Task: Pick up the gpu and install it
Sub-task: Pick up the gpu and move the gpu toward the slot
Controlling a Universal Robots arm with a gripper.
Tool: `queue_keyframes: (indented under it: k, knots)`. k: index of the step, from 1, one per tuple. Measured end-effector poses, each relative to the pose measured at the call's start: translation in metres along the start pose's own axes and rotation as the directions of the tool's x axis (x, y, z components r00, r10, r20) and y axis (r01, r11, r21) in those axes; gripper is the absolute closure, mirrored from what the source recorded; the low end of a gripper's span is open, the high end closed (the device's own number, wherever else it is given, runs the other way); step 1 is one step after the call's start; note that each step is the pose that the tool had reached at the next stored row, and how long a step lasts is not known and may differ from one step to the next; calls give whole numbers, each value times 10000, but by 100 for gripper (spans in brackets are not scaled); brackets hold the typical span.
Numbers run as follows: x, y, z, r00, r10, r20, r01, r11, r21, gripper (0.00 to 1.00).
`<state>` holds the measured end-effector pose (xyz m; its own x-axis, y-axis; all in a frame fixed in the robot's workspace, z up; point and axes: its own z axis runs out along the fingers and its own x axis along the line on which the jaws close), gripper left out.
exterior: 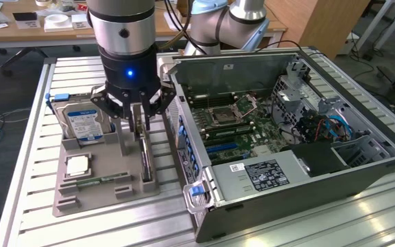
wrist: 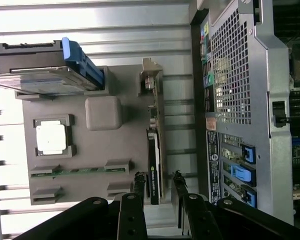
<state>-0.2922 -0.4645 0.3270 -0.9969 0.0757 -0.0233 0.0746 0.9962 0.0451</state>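
Note:
The gpu (exterior: 145, 157) is a thin dark card standing on edge in a slot of the grey holder tray (exterior: 94, 198), with its silver bracket at the far end. My gripper (exterior: 142, 122) hangs right above the card's end nearest the arm. In the wrist view the gpu (wrist: 154, 150) runs between my two fingertips (wrist: 139, 181), which straddle it with a small gap on each side. The gripper (wrist: 158, 181) is open and the card rests in its slot.
The same tray holds a silver hard drive (exterior: 81, 121) with a blue label, a processor (exterior: 78, 165) and a green memory stick (exterior: 101, 180). The open computer case (exterior: 362, 154) with its motherboard (exterior: 232, 123) lies close on the exterior view's right. Another robot arm (exterior: 218, 20) stands behind.

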Motion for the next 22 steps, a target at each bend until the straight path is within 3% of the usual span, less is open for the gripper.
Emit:
queue_keyframes:
  k: [8,18,22]
  knots:
    - [0,0,7,10000,0,2,0,10000,-3,64]
    - [4,-8,169,10000,-1,1,1,10000,-1,64]
    - [4,-8,169,10000,0,-1,0,10000,1,64]
